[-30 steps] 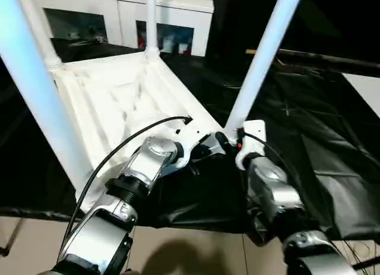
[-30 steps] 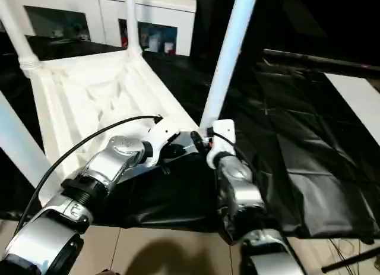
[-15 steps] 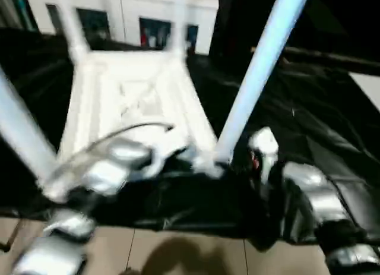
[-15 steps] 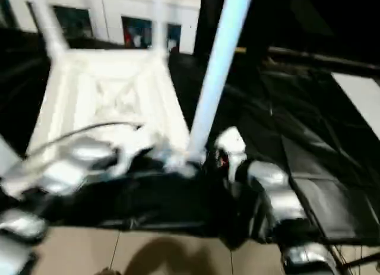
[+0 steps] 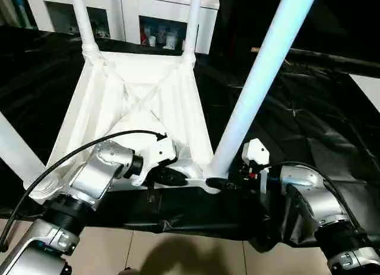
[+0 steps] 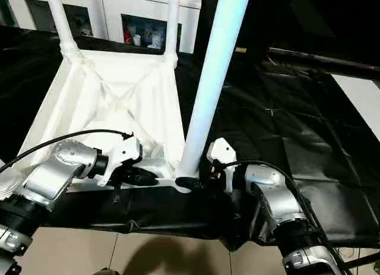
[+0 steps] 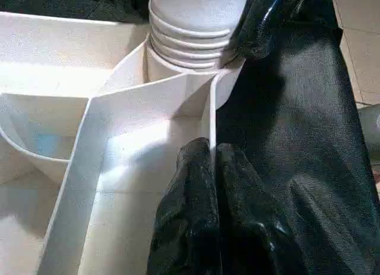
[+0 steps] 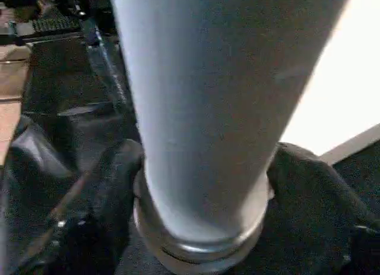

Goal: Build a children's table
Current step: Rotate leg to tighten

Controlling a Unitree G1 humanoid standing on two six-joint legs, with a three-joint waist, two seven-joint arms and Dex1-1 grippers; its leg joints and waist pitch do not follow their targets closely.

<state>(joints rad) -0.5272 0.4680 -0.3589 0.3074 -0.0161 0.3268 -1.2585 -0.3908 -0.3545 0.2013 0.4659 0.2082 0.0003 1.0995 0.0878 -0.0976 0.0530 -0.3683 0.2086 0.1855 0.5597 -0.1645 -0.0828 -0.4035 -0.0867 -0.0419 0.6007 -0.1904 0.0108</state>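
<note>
- Children's table [image 5: 142,108] lies upside down at the near edge of the black-draped work table [image 5: 332,126], ribbed underside up.
- Progress, as judged: four legs stand in the corner sockets: two far, one near-left, and the near-right leg [image 5: 261,79]. What seems left is seating that last leg firmly, then turning the table over.
- Left gripper [image 7: 212,162]: fingers pressed together, pinching the thin near rim of the top just beside the corner socket.
- Right gripper [image 8: 202,186]: one black finger on each side of the near-right leg's base, around it; contact looks close, firm clamp uncertain.
- Materials: smooth white moulded plastic; top has diagonal ribs and thin upright walls; legs are long round tubes; socket collar is ringed. Drape is glossy, creased black sheet. White cabinet [image 5: 154,13] behind.
</note>
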